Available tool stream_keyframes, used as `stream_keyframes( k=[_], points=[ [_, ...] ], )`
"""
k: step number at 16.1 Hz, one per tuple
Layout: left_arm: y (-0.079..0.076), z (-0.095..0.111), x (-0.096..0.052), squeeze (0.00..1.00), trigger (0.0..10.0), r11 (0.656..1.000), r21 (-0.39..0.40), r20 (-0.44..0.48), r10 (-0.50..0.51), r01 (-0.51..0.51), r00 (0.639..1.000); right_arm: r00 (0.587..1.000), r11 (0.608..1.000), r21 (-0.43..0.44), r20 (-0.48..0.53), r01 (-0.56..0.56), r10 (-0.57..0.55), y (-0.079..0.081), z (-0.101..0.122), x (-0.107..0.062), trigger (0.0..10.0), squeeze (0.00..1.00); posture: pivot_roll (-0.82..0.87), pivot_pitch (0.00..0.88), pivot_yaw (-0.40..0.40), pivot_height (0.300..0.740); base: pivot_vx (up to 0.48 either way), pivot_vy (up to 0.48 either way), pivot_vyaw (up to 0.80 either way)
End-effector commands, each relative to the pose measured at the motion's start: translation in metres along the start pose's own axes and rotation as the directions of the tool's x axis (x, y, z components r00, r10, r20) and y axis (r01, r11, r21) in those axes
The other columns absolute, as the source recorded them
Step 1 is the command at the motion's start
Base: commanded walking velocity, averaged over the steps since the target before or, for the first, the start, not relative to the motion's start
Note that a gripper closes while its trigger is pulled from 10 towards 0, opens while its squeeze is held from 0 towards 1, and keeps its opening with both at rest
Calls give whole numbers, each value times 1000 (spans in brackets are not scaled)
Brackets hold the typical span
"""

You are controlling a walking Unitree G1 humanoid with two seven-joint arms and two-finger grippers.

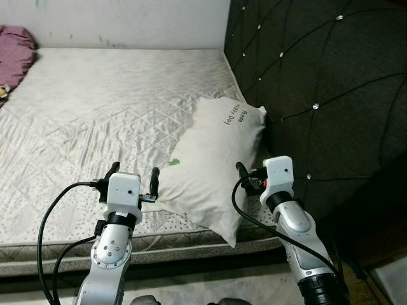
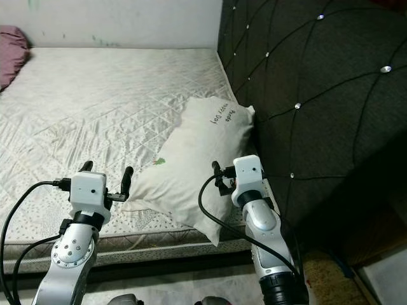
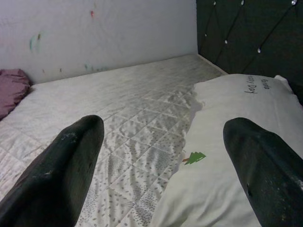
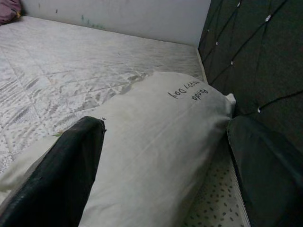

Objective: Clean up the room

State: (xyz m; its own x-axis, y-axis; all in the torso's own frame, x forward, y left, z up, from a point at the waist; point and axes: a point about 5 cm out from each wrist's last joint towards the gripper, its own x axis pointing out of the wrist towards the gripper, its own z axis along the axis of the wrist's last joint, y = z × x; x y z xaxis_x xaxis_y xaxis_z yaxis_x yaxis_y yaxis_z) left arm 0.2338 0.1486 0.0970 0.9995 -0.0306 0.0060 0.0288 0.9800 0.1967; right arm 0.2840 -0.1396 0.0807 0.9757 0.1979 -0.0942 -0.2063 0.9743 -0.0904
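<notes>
A white pillow (image 1: 213,162) with dark lettering and a small green tree print lies tilted on the bed's near right corner, its far end against the headboard. My left gripper (image 1: 133,176) hovers open over the mattress edge, just left of the pillow's near corner. In the left wrist view the pillow (image 3: 236,156) lies ahead, toward one finger. My right gripper (image 1: 253,171) is open at the pillow's near right side, by the gap to the headboard. In the right wrist view the two fingers (image 4: 61,179) stand wide apart with the pillow (image 4: 156,137) between and beyond them.
The quilted white mattress (image 1: 102,108) stretches back to a pale wall (image 1: 127,22). A dark tufted headboard (image 1: 318,82) rises along the right. A purple blanket (image 1: 14,54) lies bunched at the far left. The bed's front edge (image 1: 63,249) is just below my grippers.
</notes>
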Motion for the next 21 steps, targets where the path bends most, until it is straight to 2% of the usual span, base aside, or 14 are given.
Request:
stream_keyframes(
  k=[1, 5, 13, 19, 21],
  points=[
    [3, 1, 0, 0, 10000, 1000, -3, -2, 5, -5, 1000, 1000, 1000, 4, 16, 13, -14, -2, 4, 1, 10000, 0, 4, 0, -49, 740, 0, 0, 0],
    [1, 1, 0, 0, 10000, 1000, -19, 0, -8, 8, 1000, 1000, 1000, 1, 12, 13, -13, -3, 3, 0, 10000, 0, 3, 0, -50, 740, 0, 0, 0],
    [1, 2, 1, 0, 10000, 1000, -2, 5, -4, 4, 1000, 1000, 1000, 3, 11, 18, -18, -3, 4, 1, 10000, 0, 3, 0, -51, 740, 0, 0, -728],
    [0, 3, 1, 0, 10000, 1000, -22, 14, -11, 12, 1000, 1000, 1000, 2, 11, 12, -12, -3, 4, 1, 10000, 0, 3, 0, -54, 740, 0, 0, 0],
    [-2, 5, 0, 0, 10000, 998, -41, 30, -42, 43, 999, 1000, 1000, 1, 11, 12, -12, -3, 3, 1, 10000, 0, 3, 0, -54, 740, 0, 0, 0]
  ],
)
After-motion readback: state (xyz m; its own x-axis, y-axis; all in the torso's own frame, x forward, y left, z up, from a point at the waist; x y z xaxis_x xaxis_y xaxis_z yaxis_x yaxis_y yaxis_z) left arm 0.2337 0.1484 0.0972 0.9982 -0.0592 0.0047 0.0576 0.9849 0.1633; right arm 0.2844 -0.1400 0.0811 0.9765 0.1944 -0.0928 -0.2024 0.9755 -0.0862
